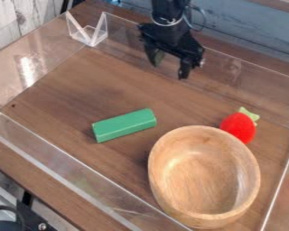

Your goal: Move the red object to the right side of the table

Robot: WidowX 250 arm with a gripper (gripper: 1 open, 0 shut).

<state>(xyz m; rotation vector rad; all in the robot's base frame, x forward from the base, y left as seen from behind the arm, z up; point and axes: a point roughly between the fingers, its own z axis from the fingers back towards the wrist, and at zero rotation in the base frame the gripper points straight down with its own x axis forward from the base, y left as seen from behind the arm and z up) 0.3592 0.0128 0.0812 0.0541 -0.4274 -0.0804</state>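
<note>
The red object (pixel 241 125), a small strawberry-like toy with a green top, lies near the right edge of the dark wood table (pixel 87 95), touching the far rim of the wooden bowl. My black gripper (pixel 170 66) hangs over the back middle of the table, well away from the toy, up and to its left. Its fingers are spread, open, with nothing between them.
A round light wooden bowl (pixel 205 173) fills the front right. A green rectangular block (pixel 123 124) lies in the middle. Low clear acrylic walls (pixel 62 186) border the tabletop, and a clear angled stand (pixel 87 29) sits at the back left.
</note>
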